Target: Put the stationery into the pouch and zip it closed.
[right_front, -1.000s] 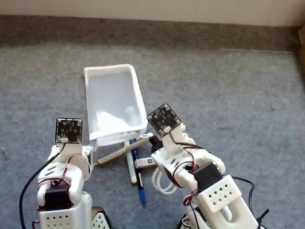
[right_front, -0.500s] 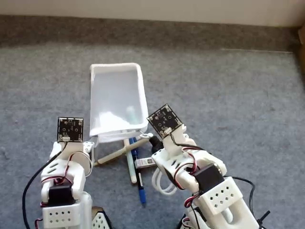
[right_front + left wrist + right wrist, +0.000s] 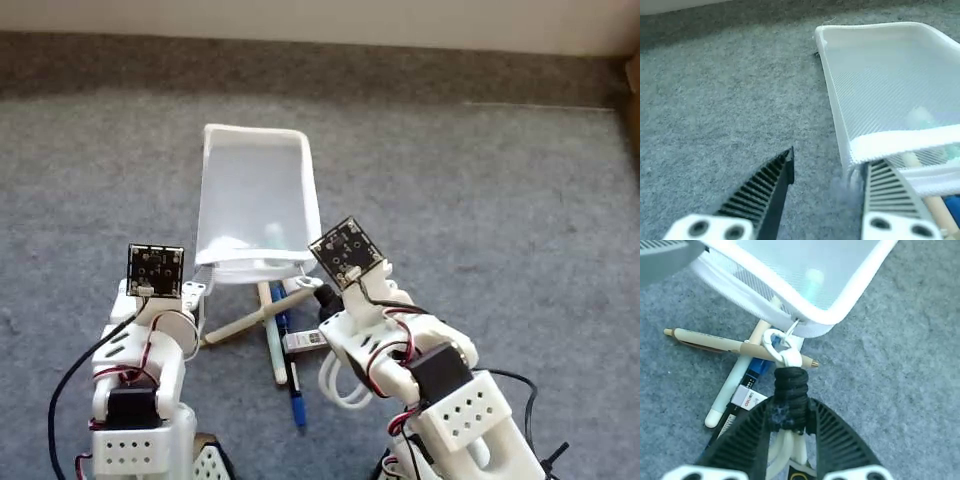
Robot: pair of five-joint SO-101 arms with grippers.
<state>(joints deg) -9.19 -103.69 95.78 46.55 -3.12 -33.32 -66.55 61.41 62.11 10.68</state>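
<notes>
**Right claw grips the zip cord while pens lie outside the pouch**

The white mesh pouch [image 3: 255,190] has its near end held up off the gray carpet [image 3: 480,200]. Its open mouth faces the two arms. A pale green thing [image 3: 812,277] shows through the mesh inside it, but I cannot tell what it is.

The right claw [image 3: 790,407] is squeezed tight on a thick black cord [image 3: 790,387]. The cord is tied to a small white loop [image 3: 782,352]. The loop hangs from the zip at the near corner of the pouch mouth.

The left claw [image 3: 832,165] is spread wide, with bare carpet between its two fingers. It sits low at the other near corner of the pouch. Its white finger [image 3: 880,185] is right by the pouch edge. I cannot tell if it touches. Its black finger [image 3: 770,182] is off to the side, away from the pouch.

The pens lie on the carpet in a little heap, just in front of the pouch mouth, between the two arms. A tan pen [image 3: 715,342] lies across the top. A white pen [image 3: 735,385] and a blue pen [image 3: 757,367] lie under it, and their tips reach the pouch mouth.
</notes>
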